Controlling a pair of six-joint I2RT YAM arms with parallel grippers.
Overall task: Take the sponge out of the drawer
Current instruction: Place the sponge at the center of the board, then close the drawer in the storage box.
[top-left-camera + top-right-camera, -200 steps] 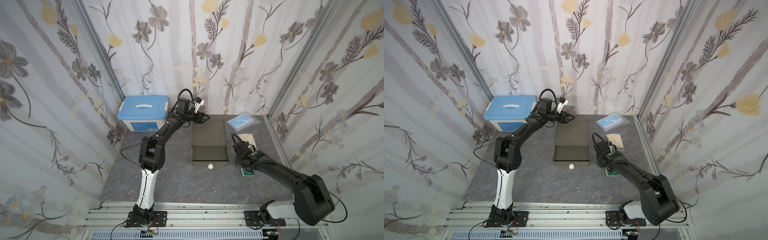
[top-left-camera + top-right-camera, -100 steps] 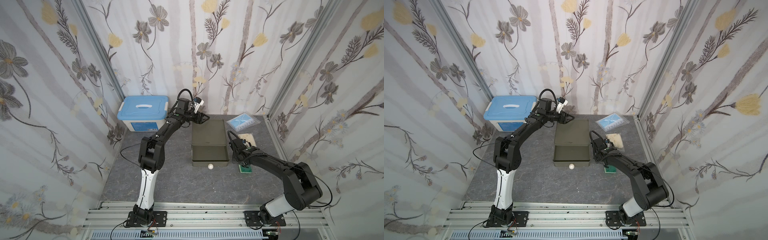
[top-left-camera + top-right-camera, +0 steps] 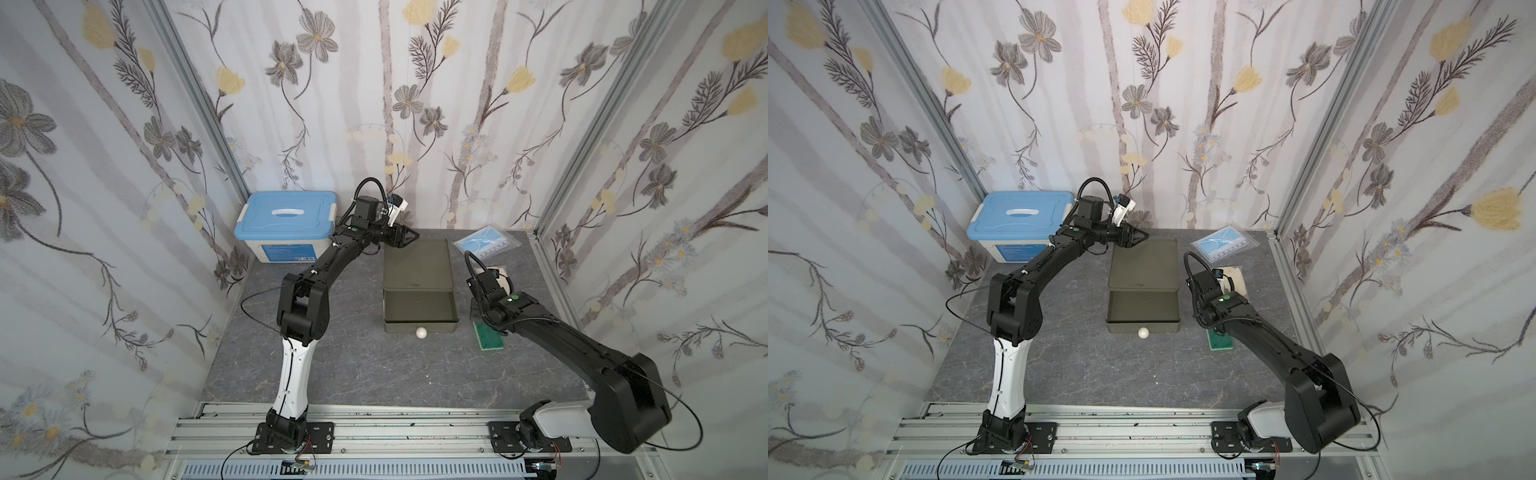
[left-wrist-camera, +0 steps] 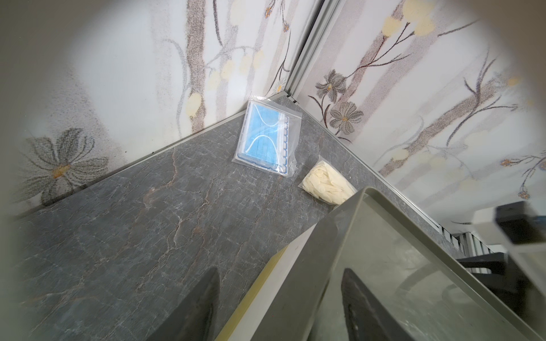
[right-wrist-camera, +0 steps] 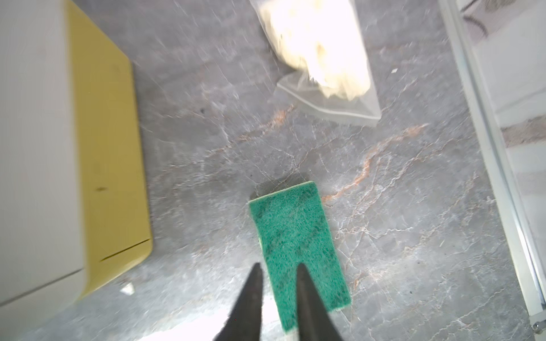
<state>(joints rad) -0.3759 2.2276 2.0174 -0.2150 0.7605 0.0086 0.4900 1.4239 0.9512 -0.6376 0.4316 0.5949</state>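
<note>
The green sponge (image 3: 489,336) (image 3: 1221,340) (image 5: 298,236) lies flat on the table, outside and to the right of the open drawer (image 3: 399,328) (image 3: 1121,328), which looks empty and has a white knob. My right gripper (image 5: 277,267) (image 3: 483,321) hovers over the sponge's near end, its fingers close together with nothing between them. My left gripper (image 4: 280,269) (image 3: 409,239) (image 3: 1140,237) straddles the back corner rim of the olive drawer cabinet (image 3: 417,264) (image 4: 384,265), one finger outside and one on top, wide open.
A blue-lidded box (image 3: 286,220) stands at the back left. A bag of blue masks (image 3: 486,245) (image 4: 266,138) and a bag of pale gloves (image 5: 322,50) (image 4: 328,184) lie behind the sponge. The aluminium frame rail (image 5: 487,147) runs close along the right.
My right gripper has lifted off the sponge and drawn back a little, leaving the sponge on the table. The right arm's elbow has swung. The left arm has not moved.
</note>
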